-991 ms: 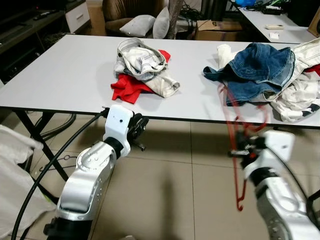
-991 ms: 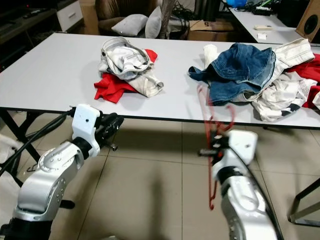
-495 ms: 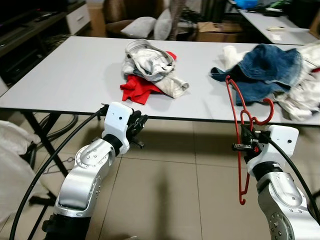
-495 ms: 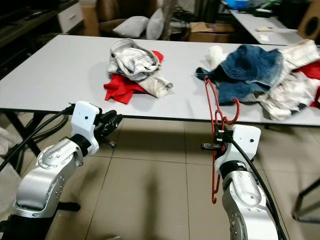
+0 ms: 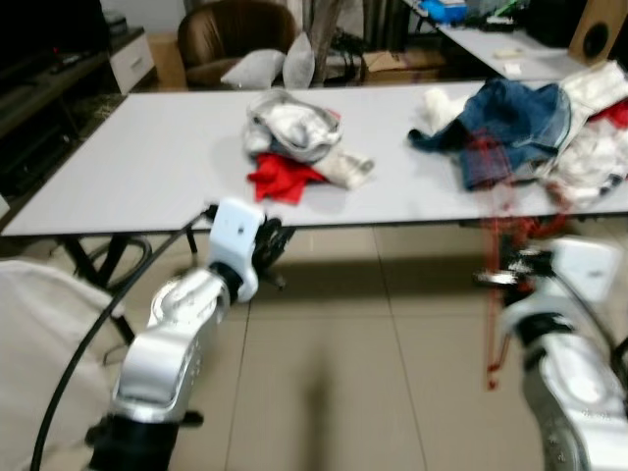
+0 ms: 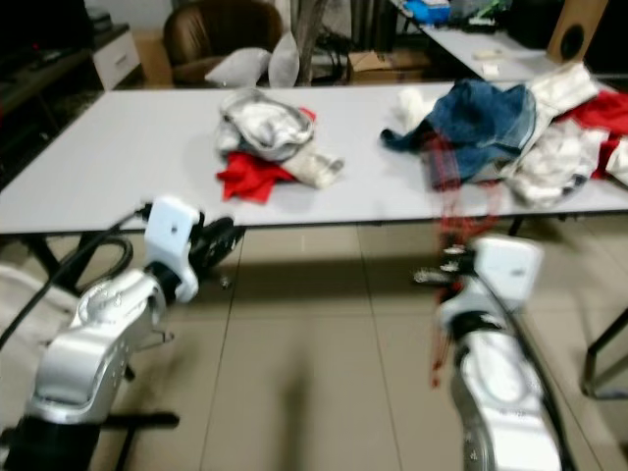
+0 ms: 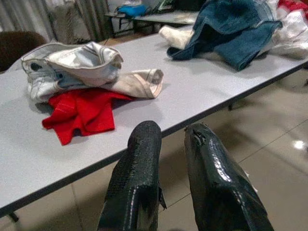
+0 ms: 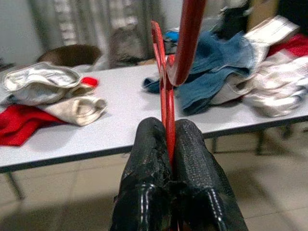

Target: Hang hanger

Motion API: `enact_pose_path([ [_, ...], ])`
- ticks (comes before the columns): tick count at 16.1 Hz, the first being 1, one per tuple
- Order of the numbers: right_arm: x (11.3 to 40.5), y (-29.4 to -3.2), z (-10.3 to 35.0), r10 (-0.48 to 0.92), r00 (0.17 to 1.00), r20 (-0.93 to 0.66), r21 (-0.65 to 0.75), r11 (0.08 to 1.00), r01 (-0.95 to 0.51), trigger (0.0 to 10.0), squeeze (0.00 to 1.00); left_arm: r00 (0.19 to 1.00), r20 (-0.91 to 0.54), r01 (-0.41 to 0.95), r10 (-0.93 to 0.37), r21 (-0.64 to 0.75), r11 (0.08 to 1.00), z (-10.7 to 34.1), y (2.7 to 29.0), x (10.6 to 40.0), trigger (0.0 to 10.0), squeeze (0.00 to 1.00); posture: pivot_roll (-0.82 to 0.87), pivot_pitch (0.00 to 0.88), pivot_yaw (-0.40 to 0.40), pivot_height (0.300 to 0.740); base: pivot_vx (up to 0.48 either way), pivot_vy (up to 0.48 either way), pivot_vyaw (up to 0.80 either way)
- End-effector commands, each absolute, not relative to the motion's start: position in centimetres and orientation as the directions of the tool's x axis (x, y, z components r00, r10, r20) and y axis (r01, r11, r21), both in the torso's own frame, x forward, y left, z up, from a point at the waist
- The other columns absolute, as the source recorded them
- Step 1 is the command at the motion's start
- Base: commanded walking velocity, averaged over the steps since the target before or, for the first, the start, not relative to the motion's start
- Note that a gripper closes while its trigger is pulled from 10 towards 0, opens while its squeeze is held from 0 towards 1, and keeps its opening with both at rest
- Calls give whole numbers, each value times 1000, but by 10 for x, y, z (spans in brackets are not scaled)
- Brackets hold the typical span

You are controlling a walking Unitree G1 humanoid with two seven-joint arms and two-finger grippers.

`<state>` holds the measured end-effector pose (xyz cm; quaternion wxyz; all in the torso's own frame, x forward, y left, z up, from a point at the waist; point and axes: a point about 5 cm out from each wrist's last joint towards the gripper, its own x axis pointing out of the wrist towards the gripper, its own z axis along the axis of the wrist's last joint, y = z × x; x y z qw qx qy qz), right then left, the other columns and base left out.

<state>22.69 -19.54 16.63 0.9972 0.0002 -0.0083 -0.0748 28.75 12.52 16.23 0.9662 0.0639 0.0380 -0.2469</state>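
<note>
A red hanger (image 8: 165, 94) stands upright in my right gripper (image 8: 168, 132), which is shut on its thin lower part; the hook curves above the fingers. In the blurred eye views the hanger (image 5: 494, 232) rises in front of the table's near edge, with the right gripper (image 5: 512, 276) low over the tiled floor. My left gripper (image 7: 172, 132) is shut and holds nothing. It hovers just below the table edge (image 5: 273, 238), pointing toward the clothes.
A long grey table (image 5: 147, 167) carries a white and red clothes pile (image 5: 294, 137) and a heap of jeans and pale garments (image 5: 525, 113). White cloth (image 5: 39, 353) lies low on the left. A brown chair (image 5: 231, 25) stands behind the table.
The whole view has pulled back and blurred, so the camera has moved. The right gripper still holds the hanger; both arms keep about the same pose.
</note>
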Motion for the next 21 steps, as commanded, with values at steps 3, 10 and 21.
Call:
enact_pose_path([
  [3,231,-198,184,-227,964,139,33,974,224,10000,0,877,-117,478,-466,109,872,161,129,288,10000,0,-27,0,50,740,0,326,0],
  [10,236,-188,172,-276,958,75,69,960,271,10000,0,877,-113,478,-467,102,873,161,127,289,10000,0,-25,0,51,740,0,276,0],
  [21,230,-182,161,-90,996,-1,130,988,89,10000,0,890,-56,455,-452,55,889,163,125,286,10000,0,-65,0,59,740,0,0,0],
])
